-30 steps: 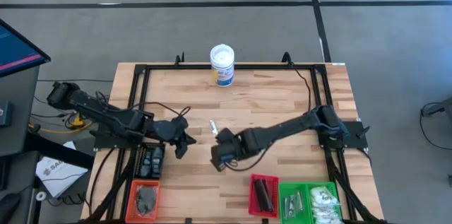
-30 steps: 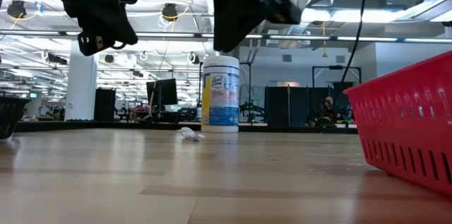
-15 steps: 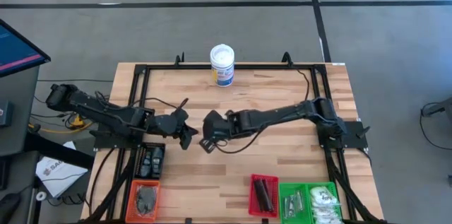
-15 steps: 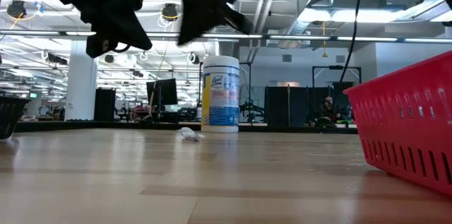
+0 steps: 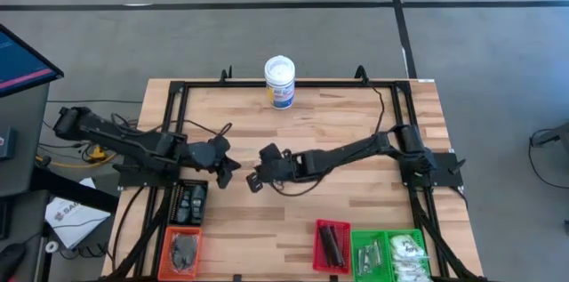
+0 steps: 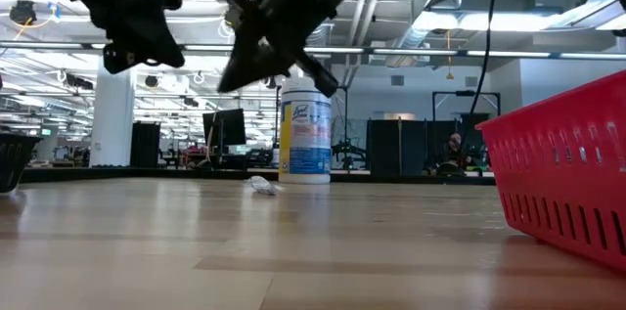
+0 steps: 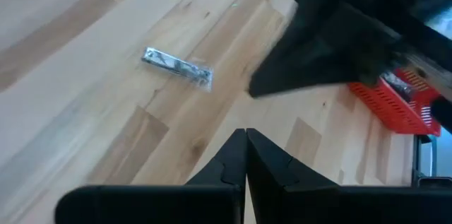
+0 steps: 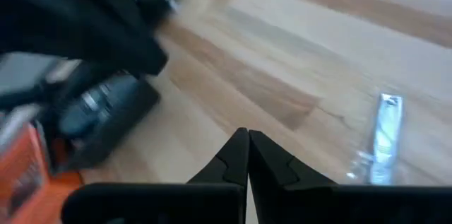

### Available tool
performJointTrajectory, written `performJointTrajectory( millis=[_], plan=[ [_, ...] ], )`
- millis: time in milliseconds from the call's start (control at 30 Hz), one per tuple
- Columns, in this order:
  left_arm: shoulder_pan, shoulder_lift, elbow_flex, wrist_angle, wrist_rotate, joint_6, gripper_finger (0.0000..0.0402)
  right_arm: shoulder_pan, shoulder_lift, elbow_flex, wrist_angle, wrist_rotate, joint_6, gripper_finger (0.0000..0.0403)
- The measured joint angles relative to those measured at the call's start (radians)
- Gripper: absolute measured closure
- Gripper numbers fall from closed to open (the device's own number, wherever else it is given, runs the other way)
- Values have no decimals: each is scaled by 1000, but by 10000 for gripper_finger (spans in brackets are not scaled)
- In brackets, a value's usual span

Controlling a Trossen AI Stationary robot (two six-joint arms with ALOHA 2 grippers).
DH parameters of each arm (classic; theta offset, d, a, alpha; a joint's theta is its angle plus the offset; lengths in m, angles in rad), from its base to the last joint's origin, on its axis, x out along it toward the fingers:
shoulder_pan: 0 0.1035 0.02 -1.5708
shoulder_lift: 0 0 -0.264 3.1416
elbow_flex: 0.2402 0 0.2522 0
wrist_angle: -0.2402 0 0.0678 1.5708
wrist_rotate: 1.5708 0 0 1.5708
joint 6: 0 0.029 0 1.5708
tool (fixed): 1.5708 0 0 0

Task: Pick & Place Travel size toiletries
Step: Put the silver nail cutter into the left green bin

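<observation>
The one loose toiletry left on the table (image 5: 356, 122) is a sachet (image 7: 177, 68), a slim silvery packet with a crinkled clear wrap at one end, lying flat on the bare wood. It sits a little ahead of both grippers, beyond their fingertips and not touching either. It looks very light, thin and glossy, so I would expect it to slide or flip if nudged from the side. Its flat lie leaves little edge to catch. The best hold is probably across its narrow width near the middle, fingers coming straight down and pressing to the board before closing. The crinkled end may be soft and could slip out. The right gripper (image 8: 246, 155) has its fingers pressed together and holds nothing, with the sachet just ahead of it. The left gripper (image 7: 245, 155) is likewise closed and empty, close beside the right one, tip nearly to tip above the table. The board is pale, smooth butcher-block with a black metal frame. Near the front edge behind the grippers stand ribbed plastic trays, one orange (image 5: 184, 248), one red (image 5: 332, 245) and one green (image 5: 389, 253), already holding sorted pieces. A white tub (image 5: 279, 82) stands at the far edge.
</observation>
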Motion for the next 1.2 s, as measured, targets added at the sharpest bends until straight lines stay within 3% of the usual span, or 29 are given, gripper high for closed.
performJointTrajectory(
  millis=[333,600,1000,1200],
  plan=[
    [28,-160,0,-62,10,52,401,20,2,-114,32,332,251,402],
    [28,-175,0,-101,92,54,401,30,2,-195,101,370,209,391],
    [28,-175,0,-104,101,55,401,-3,2,-202,152,300,-27,291],
    [28,-175,0,-101,100,54,401,-40,39,-205,169,139,-23,231]
  ],
)
